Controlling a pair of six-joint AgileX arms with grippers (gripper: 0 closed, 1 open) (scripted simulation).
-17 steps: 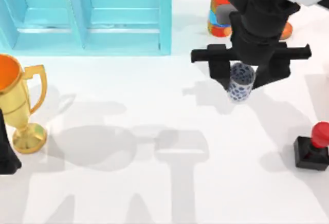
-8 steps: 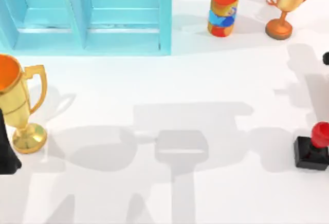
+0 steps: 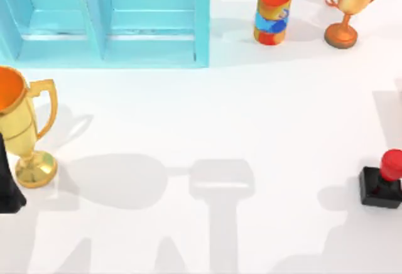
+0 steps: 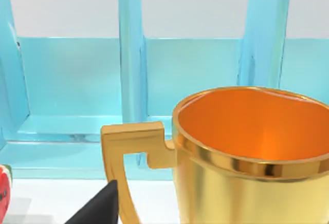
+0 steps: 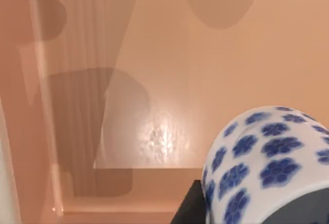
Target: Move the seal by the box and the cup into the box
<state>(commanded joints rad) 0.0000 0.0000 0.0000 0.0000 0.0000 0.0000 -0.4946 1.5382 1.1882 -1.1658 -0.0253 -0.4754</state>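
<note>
With cup [image 5: 272, 167] right against rt tool — seal [image 3: 383, 183] at table's right edge.

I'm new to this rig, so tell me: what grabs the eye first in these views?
The turquoise compartmented box fills the top view's far left, with a shiny gold trophy in front of it at the left edge. At the right edge stands the seal, a black block with a red knob. The right wrist view has the white blue-flowered cup up close.
</note>
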